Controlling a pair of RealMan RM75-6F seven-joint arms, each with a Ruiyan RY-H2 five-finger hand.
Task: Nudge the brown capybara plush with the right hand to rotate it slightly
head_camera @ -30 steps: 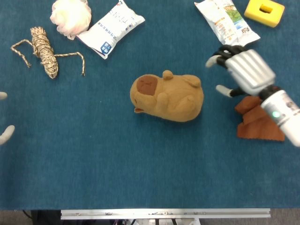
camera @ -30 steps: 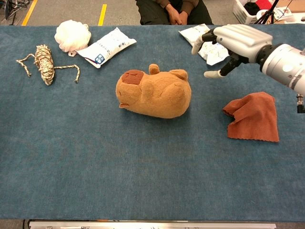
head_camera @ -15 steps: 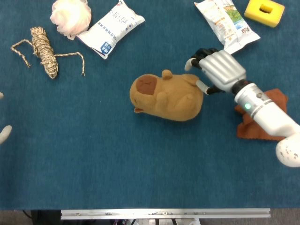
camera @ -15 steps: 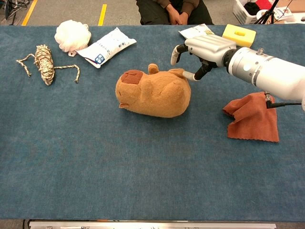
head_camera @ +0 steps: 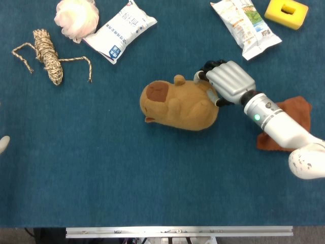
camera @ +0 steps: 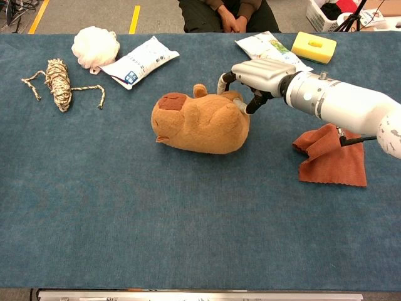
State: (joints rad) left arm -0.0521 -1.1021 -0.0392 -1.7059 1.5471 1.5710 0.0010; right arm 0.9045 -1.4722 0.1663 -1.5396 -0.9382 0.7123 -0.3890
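Head view gives us the brown capybara plush lying near the middle of the blue table, its darker snout turned away from our right hand. That hand rests against the plush's rear end, fingers spread and bent down onto the fur; it grasps nothing, only presses. In the chest view we see the same contact: the right hand sits at the plush's upper back corner, with one fingertip sunk slightly into the fabric.

Taking the plush as our landmark, a rust-red cloth lies crumpled beyond its rear end, partly under our right forearm. Farther back on that same side are a printed snack packet and a yellow block with a hole in it. Behind the plush on its snout side lies a white packet with blue print, touching a pale mesh bath puff. A bundle of braided straw rope sits well apart from the snout.

Of our left hand we see only a pale tip at the frame edge, well away from the plush; we cannot tell how it is set.
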